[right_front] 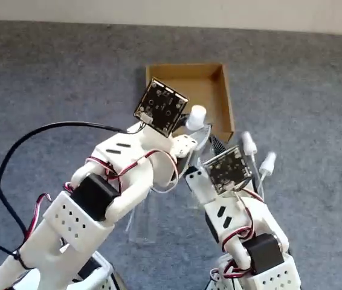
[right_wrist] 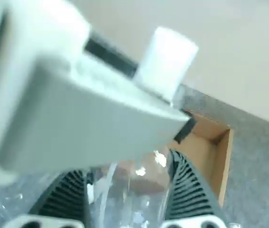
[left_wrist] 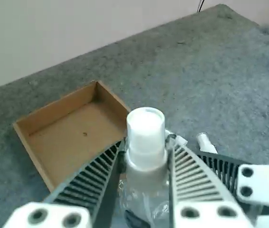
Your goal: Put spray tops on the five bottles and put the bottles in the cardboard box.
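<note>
Grey carpet-like cloth (right_front: 316, 90) covers the table; a pale wall (left_wrist: 53, 28) is seen behind the open brown cardboard box (left_wrist: 63, 137). Loose white spray tops (right_front: 248, 144) beside the box are shown most fully from above. A clear plastic bottle with a white cylindrical cap (left_wrist: 145, 126) is held upright just beside the box, pinched at the neck by the left gripper (left_wrist: 145, 151) and at the body by the right gripper (right_wrist: 127, 183).

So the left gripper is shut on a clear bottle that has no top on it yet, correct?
Not quite. The left gripper is shut on the clear bottle, but that bottle has a white spray top on its neck. The left wrist view shows it standing up between the fingers.
</note>
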{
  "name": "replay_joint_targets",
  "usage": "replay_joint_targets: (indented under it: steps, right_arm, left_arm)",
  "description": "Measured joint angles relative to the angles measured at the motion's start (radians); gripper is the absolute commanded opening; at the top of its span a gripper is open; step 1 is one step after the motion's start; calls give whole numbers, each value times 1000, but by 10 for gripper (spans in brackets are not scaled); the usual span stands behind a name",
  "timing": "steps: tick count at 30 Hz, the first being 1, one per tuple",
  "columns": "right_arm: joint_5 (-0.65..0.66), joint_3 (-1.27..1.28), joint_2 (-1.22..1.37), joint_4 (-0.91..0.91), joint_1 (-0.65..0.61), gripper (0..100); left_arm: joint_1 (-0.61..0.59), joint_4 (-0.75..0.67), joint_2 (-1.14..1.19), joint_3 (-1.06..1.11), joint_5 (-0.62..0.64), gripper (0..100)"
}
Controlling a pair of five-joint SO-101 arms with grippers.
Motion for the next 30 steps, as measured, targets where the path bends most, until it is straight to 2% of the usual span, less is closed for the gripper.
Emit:
replay_joint_targets:
  steps: [5, 8, 12, 21, 24, 27, 30]
  right_arm:
    - [-129, 0, 0, -9, -3, 5]
    - [-152, 0, -3, -11, -3, 5]
    - [-158, 0, 0, -11, 2, 5]
    - [-158, 0, 0, -11, 2, 4]
    - [-158, 0, 0, -11, 2, 4]
    - [-160, 0, 0, -11, 2, 4]
    - [-161, 0, 0, -11, 0, 4]
  left_arm:
    - [0, -2, -15, 11, 0, 87]
    - [0, -2, -38, 12, -3, 166]
    - [-5, 32, -92, 11, -5, 179]
    - [-8, 169, -107, -209, -75, 149]
    - [-66, 176, -112, -265, -97, 97]
    - [-132, 176, -91, -269, -98, 91]
    - [-144, 176, -18, -267, -101, 91]
